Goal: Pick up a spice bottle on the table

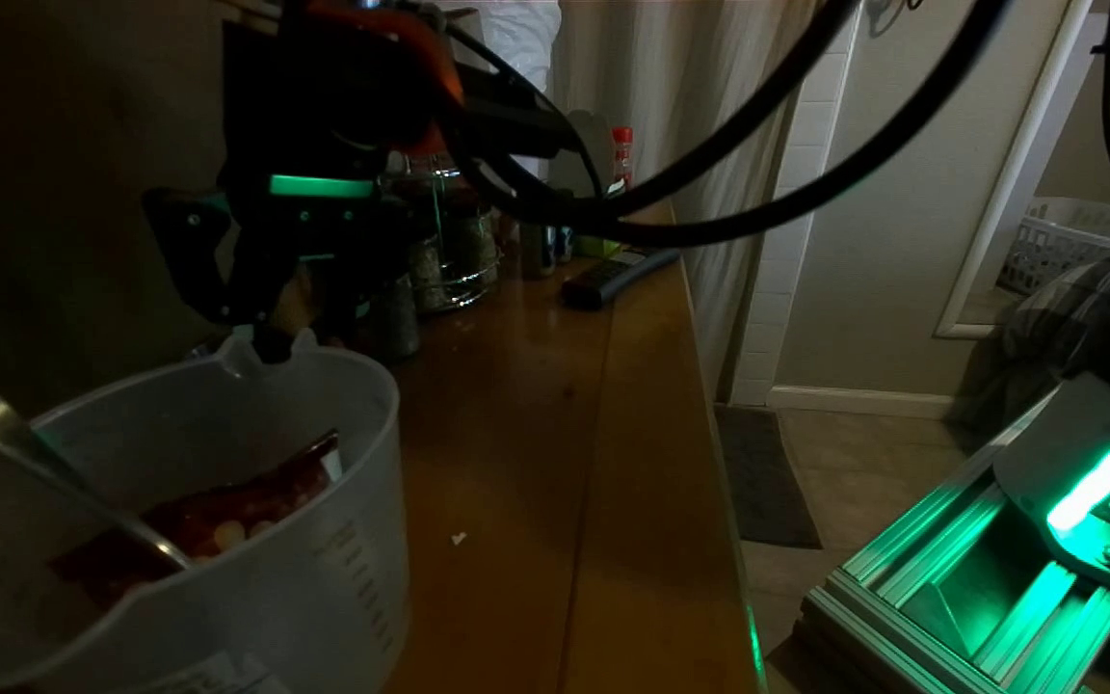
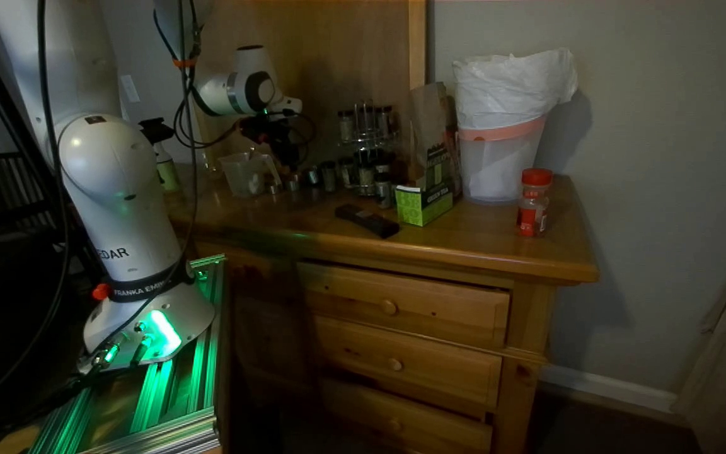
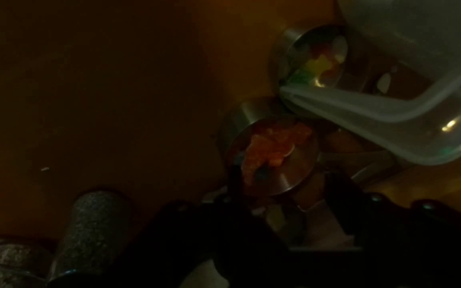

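Note:
Several spice bottles stand on the glossy brown table. A jar of dark flakes is at the lower left of the wrist view, left of my gripper; a jar stands beside the gripper in an exterior view. More bottles sit in a wire rack. A red-capped bottle is near the table's far end. My gripper is open, pointing down, with its dark fingers apart. It is over a small metal cup with orange pieces; contact with the cup is hard to tell. The gripper also shows in both exterior views.
A clear measuring tub with a spoon stands close beside the gripper; its handle reaches near the cups. Another metal cup is beside it. A dark remote, a green tea box and a bagged bucket stand farther along.

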